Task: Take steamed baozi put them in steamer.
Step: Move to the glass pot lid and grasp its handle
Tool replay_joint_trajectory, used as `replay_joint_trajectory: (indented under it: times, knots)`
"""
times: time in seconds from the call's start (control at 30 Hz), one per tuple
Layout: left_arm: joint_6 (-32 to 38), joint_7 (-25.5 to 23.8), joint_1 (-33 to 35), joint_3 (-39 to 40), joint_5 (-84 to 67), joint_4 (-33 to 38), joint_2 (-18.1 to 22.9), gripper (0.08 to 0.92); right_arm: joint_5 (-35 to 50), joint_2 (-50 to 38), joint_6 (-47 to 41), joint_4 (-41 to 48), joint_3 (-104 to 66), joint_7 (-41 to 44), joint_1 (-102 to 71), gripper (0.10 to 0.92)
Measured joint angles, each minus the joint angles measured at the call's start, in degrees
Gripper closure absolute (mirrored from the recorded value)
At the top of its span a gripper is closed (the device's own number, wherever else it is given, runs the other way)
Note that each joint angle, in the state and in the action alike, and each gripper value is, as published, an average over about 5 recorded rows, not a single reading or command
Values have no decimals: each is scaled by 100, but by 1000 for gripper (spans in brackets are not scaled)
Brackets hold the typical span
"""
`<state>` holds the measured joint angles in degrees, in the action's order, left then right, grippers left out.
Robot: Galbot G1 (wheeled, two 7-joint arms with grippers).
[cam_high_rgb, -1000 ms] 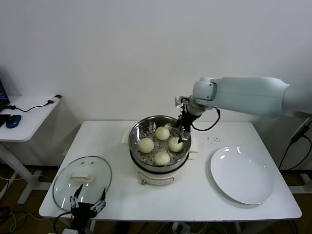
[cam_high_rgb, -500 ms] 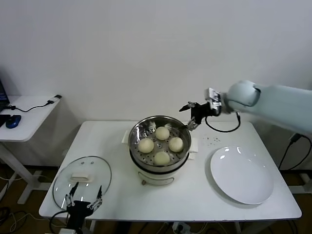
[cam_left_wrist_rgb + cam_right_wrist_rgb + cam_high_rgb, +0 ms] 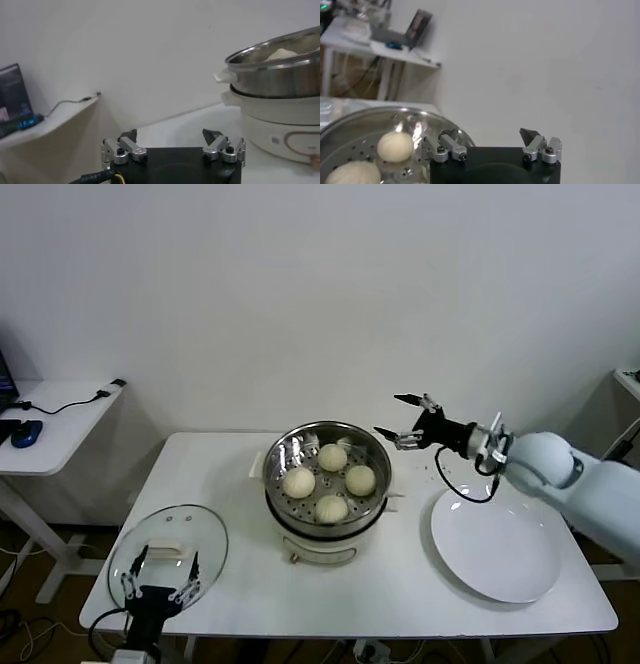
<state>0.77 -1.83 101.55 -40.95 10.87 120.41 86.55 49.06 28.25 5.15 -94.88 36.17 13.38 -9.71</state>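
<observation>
A: Head view first. Plain white wall, white rectangular table (image 3: 250,604), a side desk off to the robot's left. What's on the table?

B: The round stainless-steel steamer with white base (image 3: 372,514) sits mid-table. Four small cream-white dome-shaped baozi (image 3: 332,457) lie inside on its perforated floor. The flat round white plate (image 3: 497,544) is to the robot's right, nothing on it. The round glass lid with white knob (image 3: 168,546) lies near the left front edge.

A: Arms?

B: The right gripper (image 3: 405,422) hangs in the air just right of the steamer rim, between steamer and plate, fingers spread wide, holding nothing. The left gripper (image 3: 155,586) is moving well above the lid's near edge, also wide open and empty.

A: Left wrist view?

B: Open fingers (image 3: 123,150) in front, steamer (image 3: 280,80) well ahead and higher than the jaws, one bun top just showing over the rim.

A: Right wrist view?

B: Fingers (image 3: 445,148) apart, nothing between them. The steamer bowl (image 3: 350,125) lies below and off to one side; two buns are clear, a third unclear behind the gripper body.

A: Relation that matters?

B: The buns lie to the left of the right fingers and below them; the right arm is much the nearer. Buns are round, no long axis to align. My read: loading looks finished, since the plate holds none.
</observation>
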Motion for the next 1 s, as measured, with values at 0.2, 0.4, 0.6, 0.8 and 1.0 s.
replay_joint_trajectory:
  times: [0.2, 0.4, 0.6, 0.8, 1.0]
  knots:
    - [54, 75, -85, -134, 854, 74, -48, 177, -416, 389, 2, -276, -2191, -212, -2169, 203]
    - [201, 236, -233, -220, 2736, -9, -136, 177, -792, 939, 15, -359, -3888, -304, -3843, 203]
    - [263, 368, -382, -165, 4988, -263, -163, 177, -1091, 1501, 71, -315, -5115, -327, -5089, 203]
    - [314, 477, -623, -159, 6661, -727, -178, 177, -1288, 1911, 131, -237, -5908, -346, -5804, 203]
    - [318, 619, -913, -179, 7549, -1271, -131, 177, -1440, 2194, 179, -185, -6298, -337, -6139, 203]
